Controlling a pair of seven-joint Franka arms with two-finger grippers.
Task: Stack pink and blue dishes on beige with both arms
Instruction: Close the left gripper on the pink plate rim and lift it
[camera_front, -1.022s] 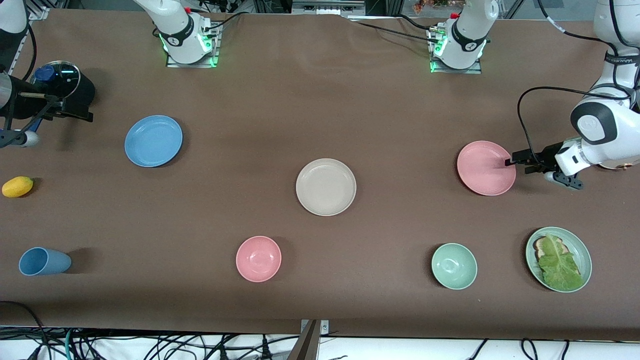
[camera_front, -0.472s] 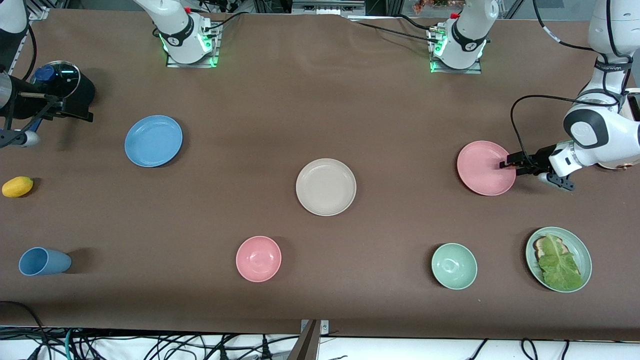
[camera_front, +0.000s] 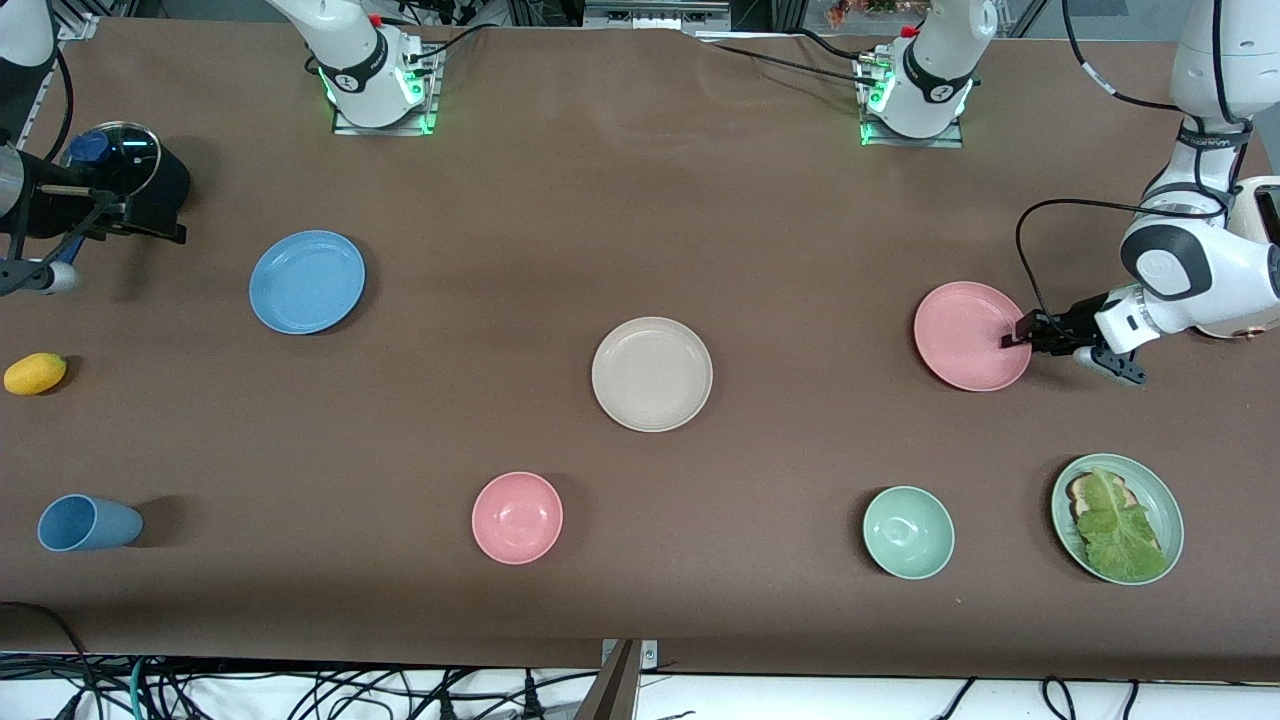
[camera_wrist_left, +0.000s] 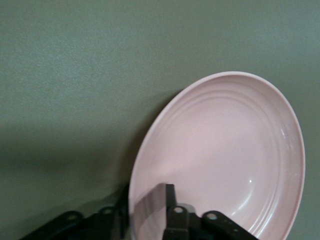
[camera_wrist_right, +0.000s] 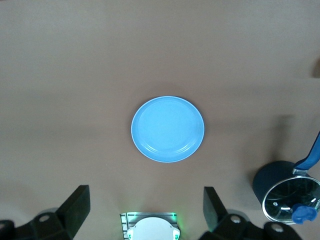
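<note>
The left gripper (camera_front: 1016, 333) is closing on the rim of the shallow matte pink plate (camera_front: 966, 335) near the table's left-arm end, apparently for lifting onto the central cream-beige plate (camera_front: 651, 373), while the right gripper (camera_wrist_right: 145, 210) waits spread-fingered high above the sky-blue plate (camera_front: 306, 281).

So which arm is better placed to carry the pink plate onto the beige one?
Left. The left gripper is at the pink plate's rim, one finger inside it. The right gripper hangs open high above the blue plate.
</note>
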